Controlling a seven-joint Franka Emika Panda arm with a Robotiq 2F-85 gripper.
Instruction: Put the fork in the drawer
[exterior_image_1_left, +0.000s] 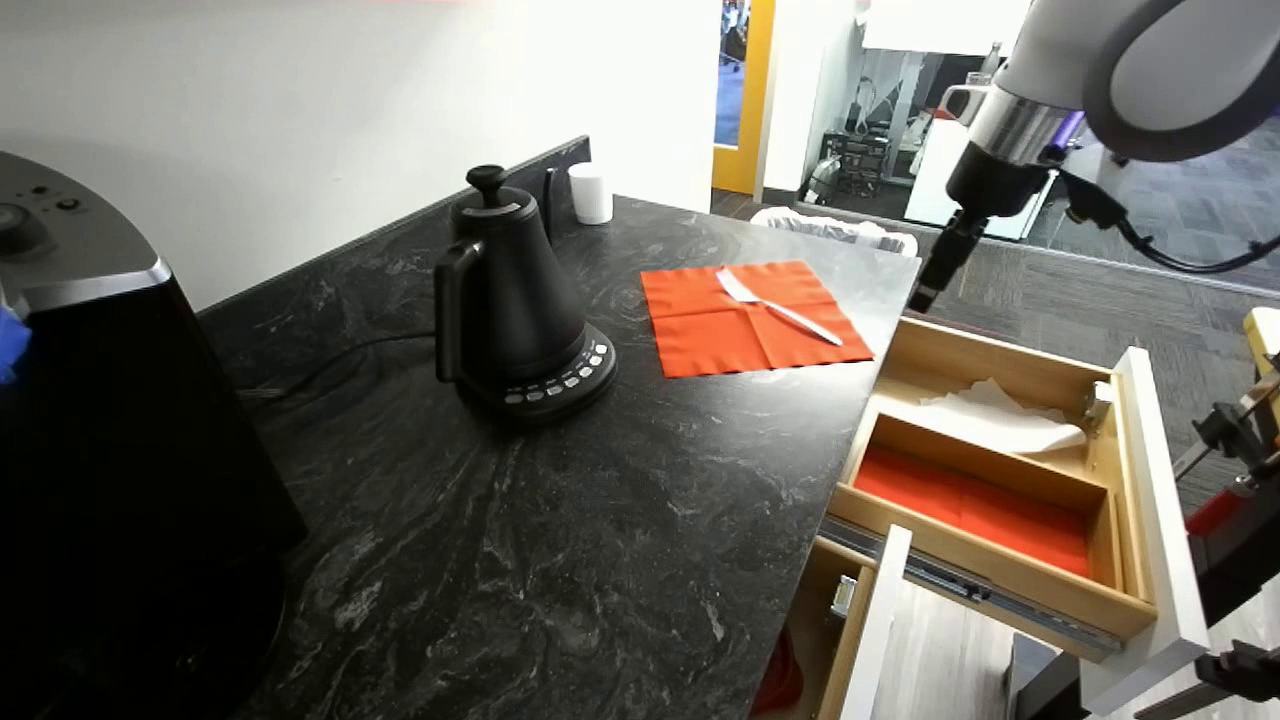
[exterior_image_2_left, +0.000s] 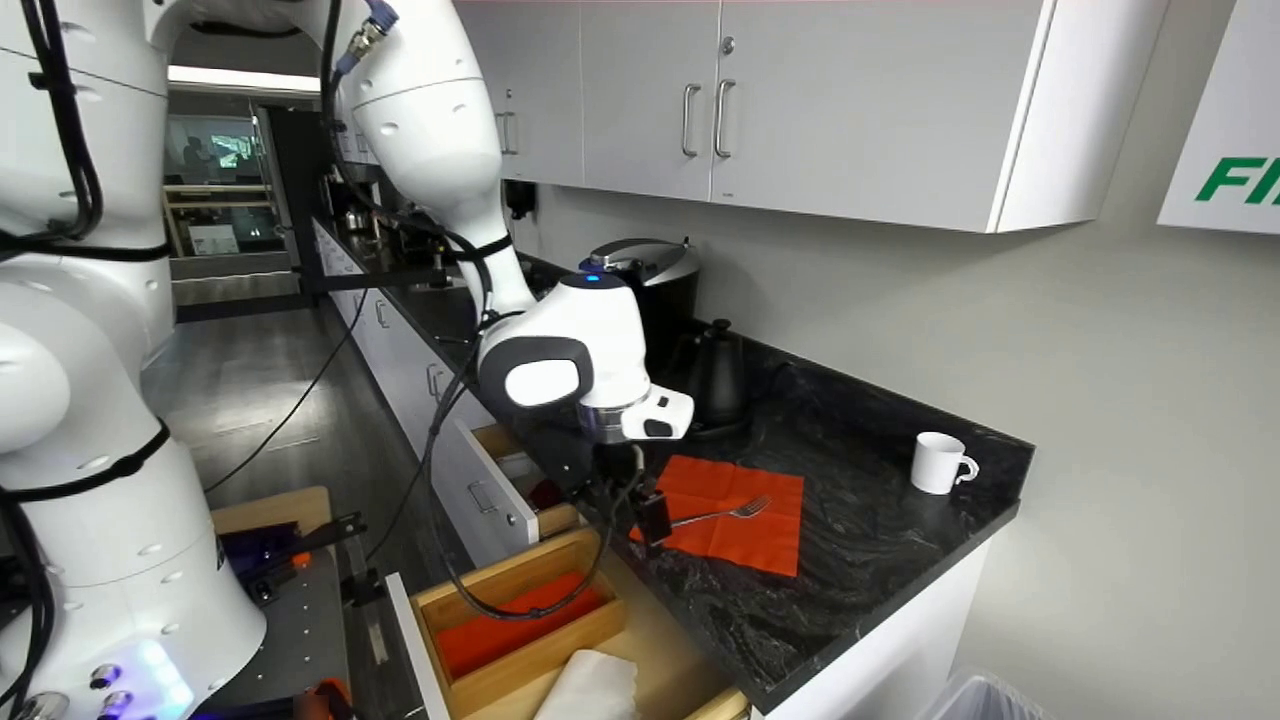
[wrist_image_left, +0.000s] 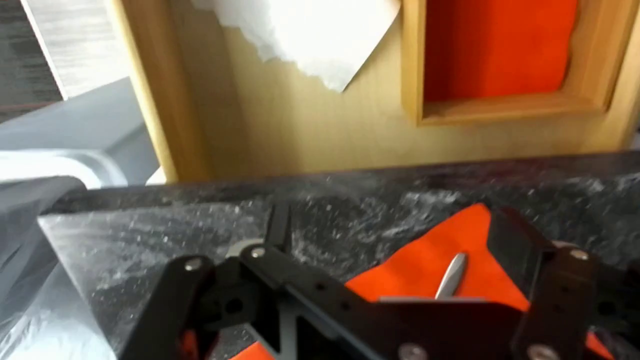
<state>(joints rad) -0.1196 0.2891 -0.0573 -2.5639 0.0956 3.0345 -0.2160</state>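
Note:
The silvery fork (exterior_image_1_left: 805, 322) lies on the flat red-orange cloth (exterior_image_1_left: 690, 335) near the counter edge. In an exterior view, the fork (exterior_image_2_left: 750, 507) has its tines toward the wall side and its handle toward my gripper (exterior_image_2_left: 653, 522). In the wrist view, my gripper (wrist_image_left: 397, 237) is open, with its fingers wide apart and nothing between them gripped. The fork's handle end (wrist_image_left: 452, 275) shows between the fingers, below them; the rest is hidden behind the gripper body. My gripper also shows near the counter edge (exterior_image_1_left: 922, 295). The wooden drawer (exterior_image_1_left: 990, 468) is pulled open below the counter, its red-orange lined compartment visible.
White paper (exterior_image_1_left: 1000, 428) lies in the drawer beside the lined compartment. A lower drawer (exterior_image_1_left: 880, 630) is also open. A black kettle (exterior_image_1_left: 520, 290), a white mug (exterior_image_2_left: 938, 463) and a dark appliance (exterior_image_1_left: 130, 420) stand on the counter. A lined bin (exterior_image_1_left: 840, 228) stands past the counter end.

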